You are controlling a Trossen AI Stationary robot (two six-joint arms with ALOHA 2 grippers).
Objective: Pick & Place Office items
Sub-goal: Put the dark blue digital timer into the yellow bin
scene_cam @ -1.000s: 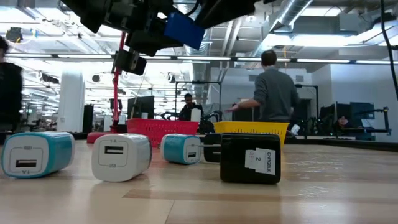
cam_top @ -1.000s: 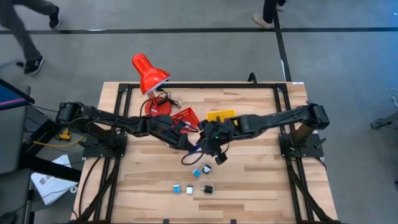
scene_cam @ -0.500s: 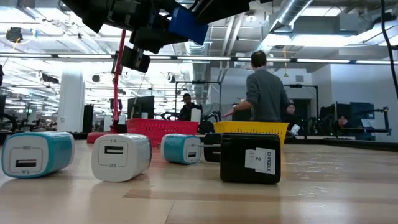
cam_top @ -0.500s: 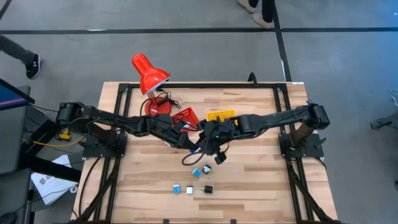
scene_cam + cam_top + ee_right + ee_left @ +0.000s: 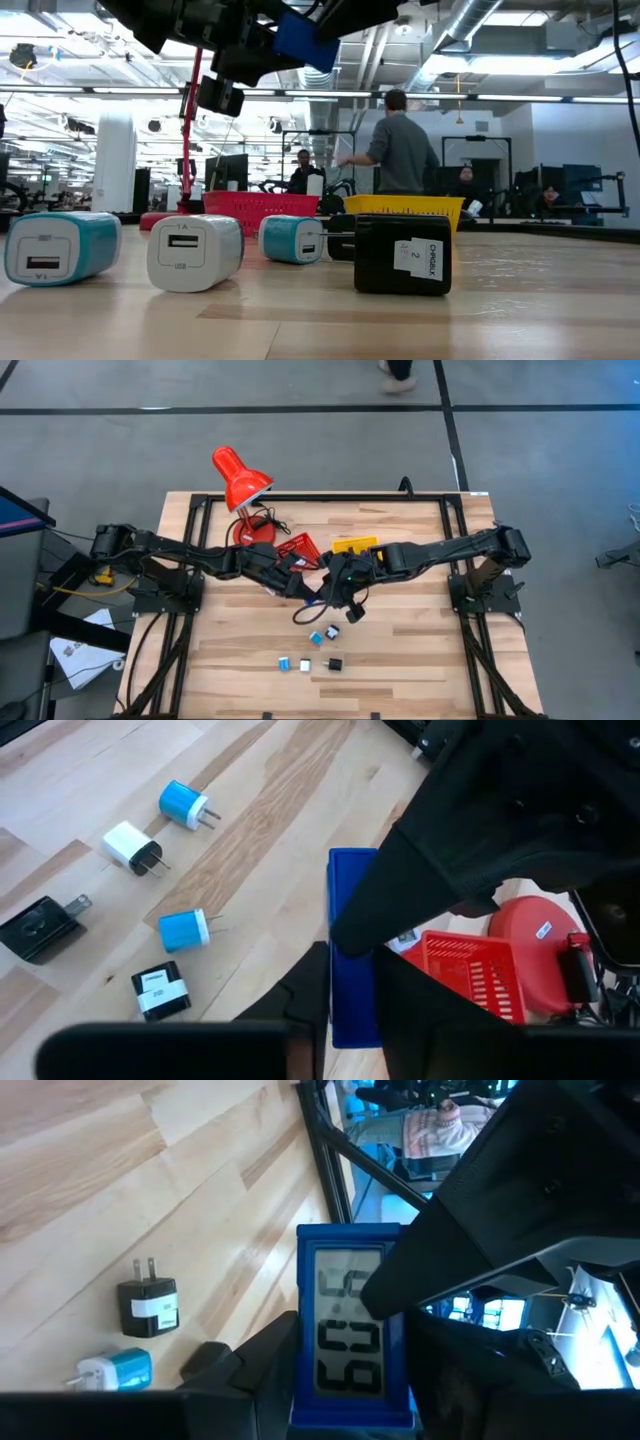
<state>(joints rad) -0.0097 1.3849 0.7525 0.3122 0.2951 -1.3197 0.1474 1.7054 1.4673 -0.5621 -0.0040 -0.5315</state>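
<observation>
Office items, one in transit: a flat blue digital clock (image 5: 350,1325), stiff plastic case with a glazed display showing digits. We see it held in the air above the middle of the table (image 5: 400,660), between the two arms, in front of the red basket (image 5: 299,547).

Left gripper (image 5: 330,1390): fingers narrowed on the clock's lower edge, one on each side of the frame. Right gripper (image 5: 340,1010): fingers pressed on the opposite end, gripping across the thin faces. Both hold the clock at once; we judge this a handover.

Handling, our judgement: light and rigid, so a modest squeeze suffices. Smooth plastic may slip if pinched only at a corner. Display window is the weak part; hold by the frame edges, not the glass.

Remaining pieces on the wood nearer the front edge: cyan charger (image 5: 182,802), white charger (image 5: 127,844), second cyan charger (image 5: 184,931), two black chargers (image 5: 161,991). Blocky, hard, light; prongs stick out, so grasp across the flat body sides.

Yellow basket (image 5: 354,545) stands beside the red one.
</observation>
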